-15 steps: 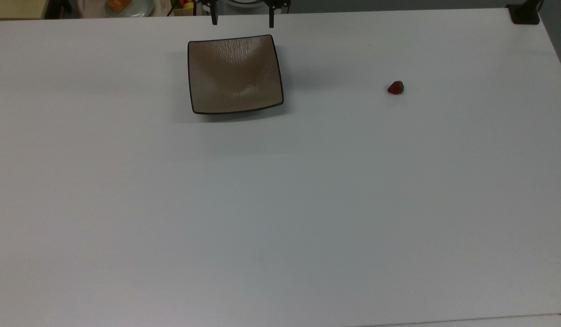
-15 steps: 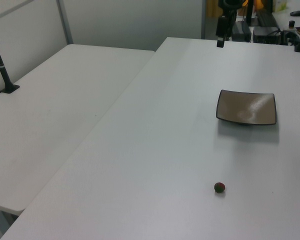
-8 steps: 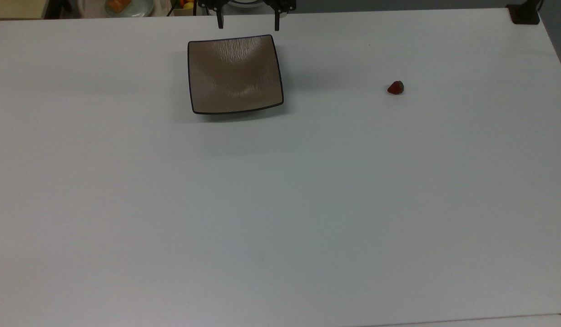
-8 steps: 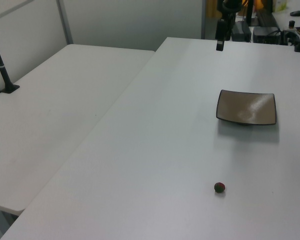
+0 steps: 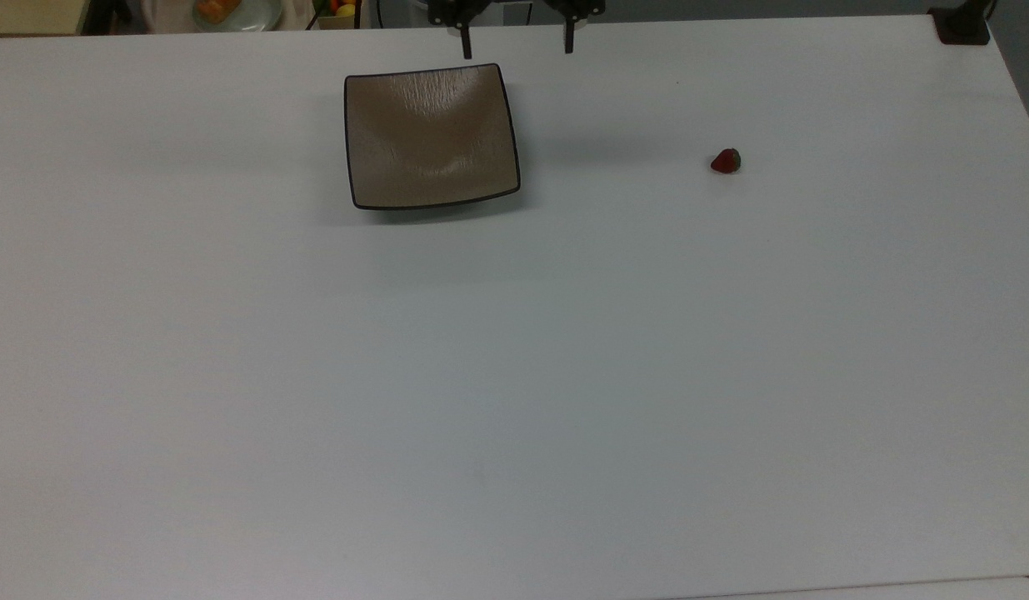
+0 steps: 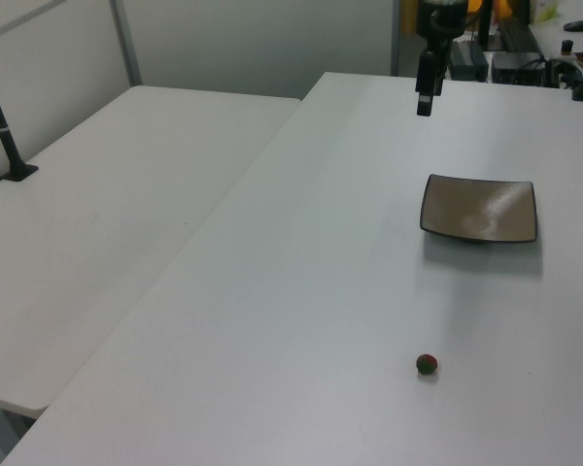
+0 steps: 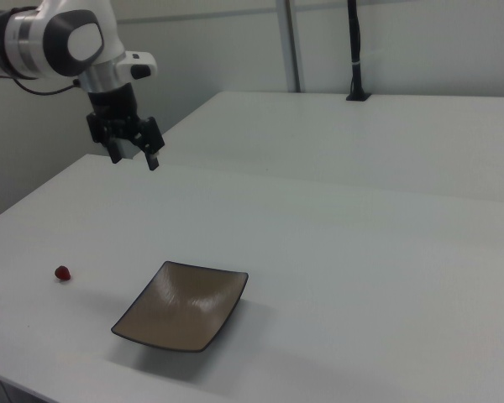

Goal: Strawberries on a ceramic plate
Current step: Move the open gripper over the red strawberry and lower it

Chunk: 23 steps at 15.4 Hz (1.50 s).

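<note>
Tan ceramic plate nr table far edge, strawberry well apart, gripper fingers spread, empty.

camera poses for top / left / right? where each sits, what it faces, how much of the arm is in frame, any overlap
Top view: high above the table, looking down; the open gripper pokes in at the top edge, past the ceramic plate.
Left view: raised, off the end nearest the strawberry, looking along the table; gripper hangs at the far end.
Right view: raised, beside the plate, facing across; white arm and gripper at upper left.
Shared: all three show plate, strawberry and gripper.
</note>
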{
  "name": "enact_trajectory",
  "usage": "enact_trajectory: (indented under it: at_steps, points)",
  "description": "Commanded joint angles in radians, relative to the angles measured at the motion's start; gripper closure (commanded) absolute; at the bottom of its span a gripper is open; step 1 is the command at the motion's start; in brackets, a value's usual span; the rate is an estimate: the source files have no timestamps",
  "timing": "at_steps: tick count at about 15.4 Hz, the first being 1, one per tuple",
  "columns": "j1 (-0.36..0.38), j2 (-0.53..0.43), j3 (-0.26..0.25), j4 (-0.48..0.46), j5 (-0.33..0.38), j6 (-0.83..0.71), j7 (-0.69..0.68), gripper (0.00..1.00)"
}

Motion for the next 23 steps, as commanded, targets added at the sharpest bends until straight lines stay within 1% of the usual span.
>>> enact_trajectory:
  at_steps: [1,2,3,4,5,6,8,10,11,13,14,15,19,20,23]
  points:
    - [0.011,0.008,0.076,-0.004,0.014,0.019,-0.001,0.00]
    - [0.011,0.010,0.101,-0.002,0.014,0.019,0.010,0.00]
    - [0.013,0.014,0.118,0.020,0.015,0.013,0.035,0.00]
    - [0.034,0.020,0.118,0.034,0.027,0.006,0.050,0.00]
    - [0.065,0.033,0.118,0.042,0.049,0.012,0.100,0.00]
    - [0.077,0.046,0.122,0.054,0.049,0.016,0.145,0.00]
    - [0.106,0.077,0.164,0.076,0.037,0.020,0.211,0.00]
    - [0.145,0.091,0.168,0.076,0.035,0.031,0.272,0.00]
    - [0.174,0.097,0.168,0.076,0.034,0.031,0.324,0.00]
    - [0.198,0.114,0.172,0.073,0.035,0.032,0.377,0.00]
    - [0.224,0.129,0.178,0.070,0.034,0.034,0.412,0.00]
    - [0.243,0.164,0.188,0.067,0.024,0.052,0.462,0.00]
    - [0.257,0.240,0.237,0.024,-0.031,0.182,0.568,0.00]
    - [0.257,0.255,0.241,0.015,-0.043,0.195,0.578,0.00]
    - [0.268,0.303,0.241,-0.001,-0.051,0.210,0.578,0.00]
